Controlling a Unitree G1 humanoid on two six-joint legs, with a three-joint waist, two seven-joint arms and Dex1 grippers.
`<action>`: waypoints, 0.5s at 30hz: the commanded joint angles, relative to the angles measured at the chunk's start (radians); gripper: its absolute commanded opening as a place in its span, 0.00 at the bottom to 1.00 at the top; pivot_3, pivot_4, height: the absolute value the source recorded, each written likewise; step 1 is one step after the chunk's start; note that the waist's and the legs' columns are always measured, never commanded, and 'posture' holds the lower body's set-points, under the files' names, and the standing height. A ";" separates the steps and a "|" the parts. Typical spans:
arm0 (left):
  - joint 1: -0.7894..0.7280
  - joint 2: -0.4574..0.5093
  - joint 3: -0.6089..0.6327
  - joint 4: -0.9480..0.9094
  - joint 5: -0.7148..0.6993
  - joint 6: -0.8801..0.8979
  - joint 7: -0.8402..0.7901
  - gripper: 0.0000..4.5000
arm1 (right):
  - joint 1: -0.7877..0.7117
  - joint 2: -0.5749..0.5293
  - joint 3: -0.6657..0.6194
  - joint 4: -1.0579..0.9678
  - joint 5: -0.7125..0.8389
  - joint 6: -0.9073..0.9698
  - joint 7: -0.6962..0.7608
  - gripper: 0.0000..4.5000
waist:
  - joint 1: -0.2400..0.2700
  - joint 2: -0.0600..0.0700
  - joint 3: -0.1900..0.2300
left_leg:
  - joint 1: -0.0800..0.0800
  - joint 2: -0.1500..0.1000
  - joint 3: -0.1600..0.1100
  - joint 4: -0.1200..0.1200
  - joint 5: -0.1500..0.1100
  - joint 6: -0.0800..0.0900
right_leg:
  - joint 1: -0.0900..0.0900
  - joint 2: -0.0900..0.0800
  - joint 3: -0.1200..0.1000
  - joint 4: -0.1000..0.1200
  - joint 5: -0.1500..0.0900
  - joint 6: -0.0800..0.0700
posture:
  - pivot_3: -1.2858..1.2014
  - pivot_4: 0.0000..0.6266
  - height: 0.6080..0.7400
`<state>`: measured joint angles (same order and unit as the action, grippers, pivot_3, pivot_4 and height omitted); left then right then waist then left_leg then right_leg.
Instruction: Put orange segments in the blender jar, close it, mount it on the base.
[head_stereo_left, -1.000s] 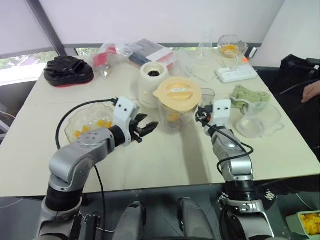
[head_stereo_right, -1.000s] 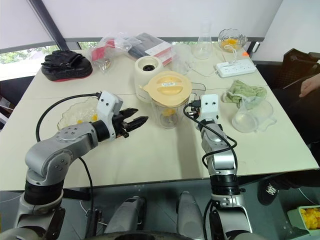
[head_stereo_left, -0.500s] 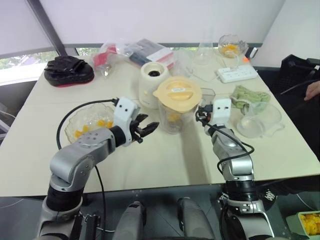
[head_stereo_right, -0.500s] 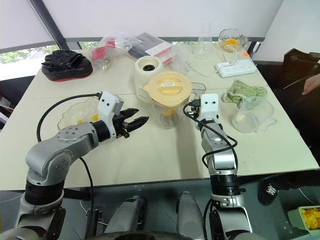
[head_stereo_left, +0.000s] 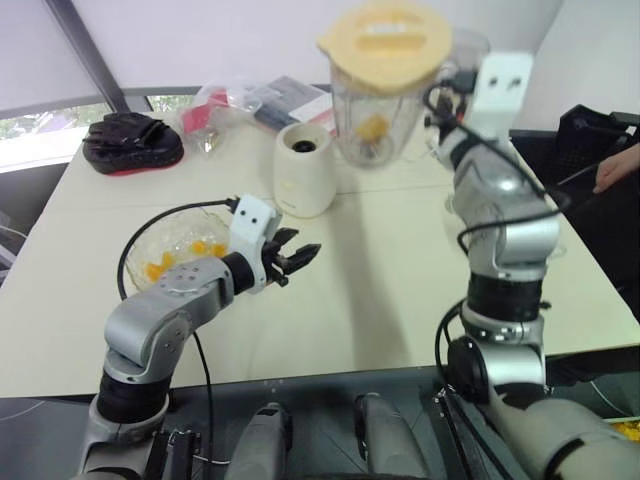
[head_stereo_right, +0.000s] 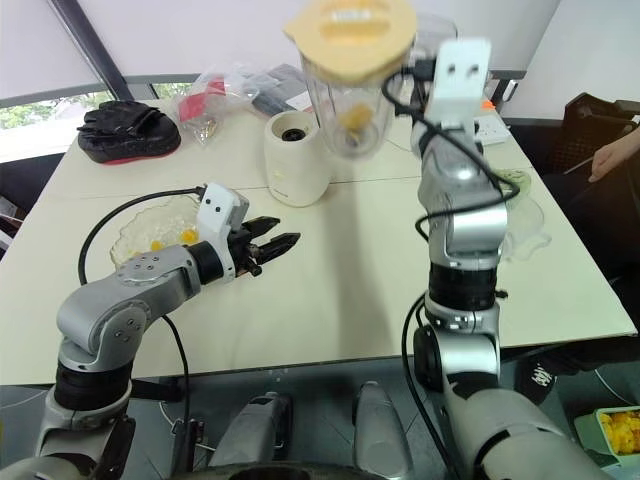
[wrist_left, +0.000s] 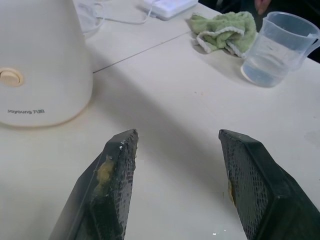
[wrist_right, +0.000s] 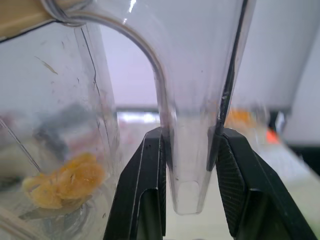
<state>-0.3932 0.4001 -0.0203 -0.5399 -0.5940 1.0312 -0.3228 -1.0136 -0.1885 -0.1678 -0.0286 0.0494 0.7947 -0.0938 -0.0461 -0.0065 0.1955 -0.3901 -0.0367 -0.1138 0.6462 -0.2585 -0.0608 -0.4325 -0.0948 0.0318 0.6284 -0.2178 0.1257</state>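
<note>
Clear blender jar (head_stereo_left: 385, 110) with cream-yellow lid (head_stereo_left: 386, 34), yellow-orange orange segments (wrist_right: 65, 181), cream-white base (head_stereo_left: 304, 170).

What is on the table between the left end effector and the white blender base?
Nothing: in the left eye view the tabletop is bare between the open left end effector and the base.

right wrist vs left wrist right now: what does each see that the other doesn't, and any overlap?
Right wrist alone: the right end effector shut on the blender jar by its clear handle, orange segments at the jar's bottom. Left wrist alone: the open left end effector above the table, with the base, a green cloth and a clear measuring cup. Shared: nothing I can match between the two.
</note>
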 joint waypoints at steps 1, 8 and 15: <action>0.003 -0.005 0.002 -0.017 0.014 -0.033 0.003 0.61 | -0.196 0.004 0.009 0.188 -0.011 -0.097 -0.017 0.18 | 0.001 0.000 0.000 | 0.000 0.000 0.000 0.000 0.000 0.000 | 0.000 0.000 0.000 0.000 0.000 0.000 | 0.52 0.24 1.00; 0.026 -0.006 0.022 -0.033 0.033 -0.043 0.025 0.61 | -0.400 0.079 0.034 0.641 -0.026 -0.311 -0.048 0.18 | -0.001 0.000 0.000 | 0.000 0.000 0.000 -0.002 0.000 0.000 | -0.001 0.000 0.000 0.000 0.000 0.000 | 0.52 0.24 1.00; 0.070 -0.004 0.052 -0.089 0.020 -0.020 0.062 0.61 | -0.510 0.124 0.043 0.927 -0.030 -0.480 -0.064 0.18 | 0.001 -0.001 0.001 | -0.003 0.000 0.000 -0.002 0.000 0.000 | -0.004 0.000 0.000 -0.001 0.000 0.000 | 0.52 0.24 1.00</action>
<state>-0.3230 0.3928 0.0050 -0.5766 -0.5710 1.0155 -0.2706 -1.4623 -0.0608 -0.1233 0.9069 0.0208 0.3891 -0.1551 -0.0453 -0.0070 0.1965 -0.3933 -0.0366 -0.1141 0.6435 -0.2586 -0.0609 -0.4364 -0.0949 0.0318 0.6280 -0.2178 0.1257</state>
